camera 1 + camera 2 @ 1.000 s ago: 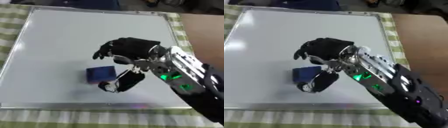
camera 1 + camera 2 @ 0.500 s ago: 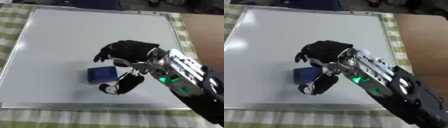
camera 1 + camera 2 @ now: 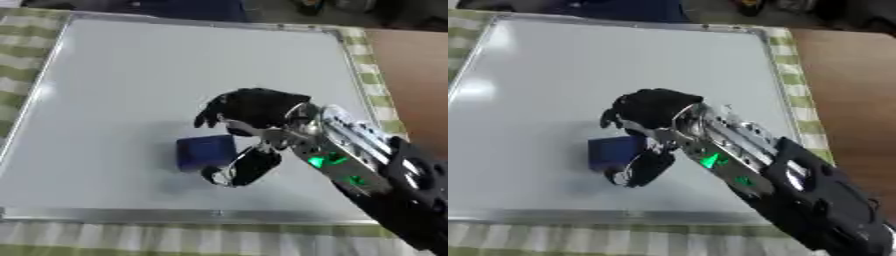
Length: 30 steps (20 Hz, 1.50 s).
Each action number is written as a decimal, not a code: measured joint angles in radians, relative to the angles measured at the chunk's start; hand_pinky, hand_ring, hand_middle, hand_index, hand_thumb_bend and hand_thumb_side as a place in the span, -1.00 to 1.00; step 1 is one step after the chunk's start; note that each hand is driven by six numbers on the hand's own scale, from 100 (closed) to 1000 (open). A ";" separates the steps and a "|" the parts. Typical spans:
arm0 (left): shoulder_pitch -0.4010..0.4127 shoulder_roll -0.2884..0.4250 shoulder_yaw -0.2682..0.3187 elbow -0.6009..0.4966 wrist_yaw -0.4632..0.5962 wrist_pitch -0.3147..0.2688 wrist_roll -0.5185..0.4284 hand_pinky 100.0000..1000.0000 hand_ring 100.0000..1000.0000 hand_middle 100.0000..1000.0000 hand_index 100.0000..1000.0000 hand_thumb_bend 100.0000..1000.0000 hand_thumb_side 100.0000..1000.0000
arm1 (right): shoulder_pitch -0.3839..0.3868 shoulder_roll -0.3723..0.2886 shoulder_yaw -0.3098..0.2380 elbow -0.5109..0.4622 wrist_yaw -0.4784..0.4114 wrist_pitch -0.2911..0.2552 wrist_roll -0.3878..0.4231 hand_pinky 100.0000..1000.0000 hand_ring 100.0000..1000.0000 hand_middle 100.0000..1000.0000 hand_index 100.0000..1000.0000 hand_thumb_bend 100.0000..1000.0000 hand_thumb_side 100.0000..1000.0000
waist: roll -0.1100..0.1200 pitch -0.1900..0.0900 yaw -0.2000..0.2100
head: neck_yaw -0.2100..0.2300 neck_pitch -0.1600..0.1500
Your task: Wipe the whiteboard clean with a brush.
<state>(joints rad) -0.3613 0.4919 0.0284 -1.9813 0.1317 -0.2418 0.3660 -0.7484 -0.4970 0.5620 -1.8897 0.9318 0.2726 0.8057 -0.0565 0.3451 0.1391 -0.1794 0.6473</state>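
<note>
The robot's right hand [image 3: 249, 107] reaches in from the lower right of the frame and hovers open over a small blue brush [image 3: 206, 152], fingers above its far edge and thumb [image 3: 245, 169] by its near right corner. The brush sits flat on the whiteboard [image 3: 131, 75], lower centre, w/ the board looking blank around it. The whiteboard lies on a bench covered by a green checked cloth [image 3: 367, 65]. Left hand not in view. The brush looks like a light, blocky pad, probably soft on the wiping face and stiff enough at the sides; best held across its short sides, pressed flat so it doesn't tip or skid on the slick board.
</note>
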 measured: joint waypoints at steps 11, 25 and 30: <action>0.000 -0.001 -0.005 0.000 0.001 0.001 -0.003 0.40 0.72 0.69 0.77 -0.38 1.00 | -0.004 0.009 0.007 0.065 0.014 -0.002 -0.020 0.64 0.75 0.35 0.74 -0.51 -0.07 | 0.000 0.009 0.009 | -0.007 -0.008; -0.002 -0.009 -0.006 0.000 0.007 0.007 -0.011 0.40 0.71 0.68 0.76 -0.44 1.00 | -0.009 0.028 0.012 0.147 0.043 -0.010 -0.071 0.61 0.72 0.18 0.58 -0.47 -0.14 | -0.001 0.013 0.011 | -0.011 -0.010; -0.003 -0.009 -0.006 0.000 0.009 0.009 -0.013 0.40 0.71 0.68 0.76 -0.45 1.00 | -0.009 0.037 0.012 0.203 0.044 -0.041 -0.106 0.60 0.72 0.12 0.53 -0.47 -0.16 | -0.001 0.016 0.012 | -0.016 -0.012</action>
<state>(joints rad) -0.3644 0.4827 0.0225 -1.9813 0.1405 -0.2332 0.3533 -0.7572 -0.4598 0.5742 -1.6864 0.9758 0.2312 0.6993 -0.0575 0.3613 0.1507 -0.1951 0.6351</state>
